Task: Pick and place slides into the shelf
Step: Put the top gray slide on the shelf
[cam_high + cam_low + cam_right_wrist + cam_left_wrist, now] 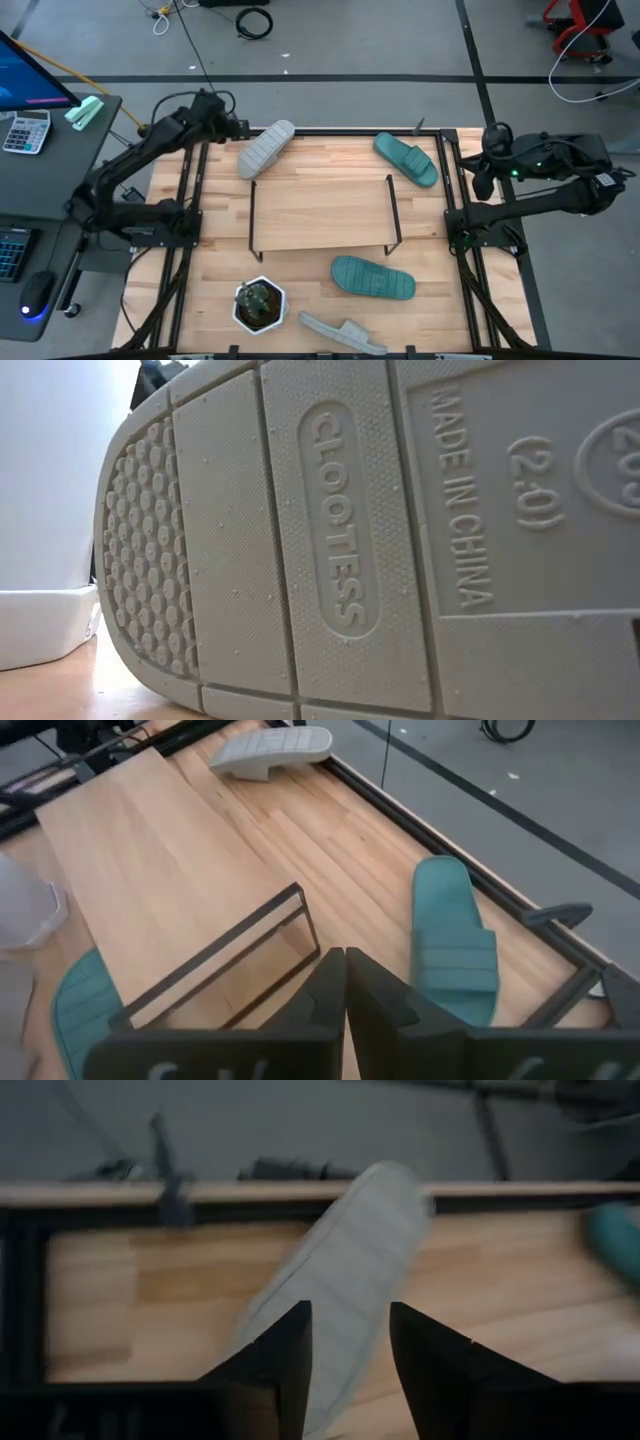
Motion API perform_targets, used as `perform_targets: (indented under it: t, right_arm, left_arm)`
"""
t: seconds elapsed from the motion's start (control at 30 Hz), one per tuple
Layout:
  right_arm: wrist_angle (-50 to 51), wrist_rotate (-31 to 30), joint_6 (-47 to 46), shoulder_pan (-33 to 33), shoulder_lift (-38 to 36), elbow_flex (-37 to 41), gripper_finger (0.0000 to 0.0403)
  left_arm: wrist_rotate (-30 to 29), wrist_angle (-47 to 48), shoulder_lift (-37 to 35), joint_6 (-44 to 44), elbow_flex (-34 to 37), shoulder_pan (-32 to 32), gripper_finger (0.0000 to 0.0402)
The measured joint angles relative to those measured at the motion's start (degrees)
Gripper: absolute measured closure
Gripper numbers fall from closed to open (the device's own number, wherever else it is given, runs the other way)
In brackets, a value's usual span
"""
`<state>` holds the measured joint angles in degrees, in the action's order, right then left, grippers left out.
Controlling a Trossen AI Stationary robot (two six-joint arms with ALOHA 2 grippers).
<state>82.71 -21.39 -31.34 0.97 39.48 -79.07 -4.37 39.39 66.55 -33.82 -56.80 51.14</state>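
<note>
The shelf [320,215], a light board on thin black legs, stands mid-table. One grey slide [266,148] lies slantwise at the far left, ribbed sole up. My left gripper [236,128] hovers open just beside its far end; in the left wrist view the slide [350,1250] shows beyond the gap between the fingers [350,1320]. A teal slide [406,158] lies at the far right and another [372,278] in front of the shelf. A second grey slide [342,333] lies at the near edge, its sole [400,530] filling the low view. My right gripper [345,965] waits shut at the table's right edge.
A small plant in a white pot [259,304] stands near the front edge, left of the near grey slide. A black frame [440,140] runs around the tabletop. A desk with a calculator [26,130] stands beyond the table's left side.
</note>
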Motion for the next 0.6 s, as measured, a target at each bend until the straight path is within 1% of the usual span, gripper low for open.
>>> perform_targets:
  t: [0.1,0.23,0.33,0.47,0.6]
  right_arm:
    - [0.0,0.0,-1.3,0.0,0.0,0.0,0.0385]
    - [0.0,-0.6,-3.0,0.0,0.0,0.0,0.0383]
    - [0.0,-0.6,-3.9,0.0,0.0,0.0,0.0375]
    - [0.0,-0.5,-6.0,0.0,0.0,0.0,0.0357]
    - [0.0,-0.4,-7.8,0.0,0.0,0.0,0.0336]
  left_arm:
    - [1.9,2.2,3.8,0.2,0.0,1.4,0.0229]
    - [5.8,4.1,8.4,3.5,0.0,1.7,0.0184]
    - [8.9,4.1,11.4,5.8,0.0,1.7,0.0151]
    - [8.2,6.3,14.2,9.6,0.0,3.0,0.0115]
    - [7.2,7.8,16.6,12.2,0.0,5.0,0.0096]
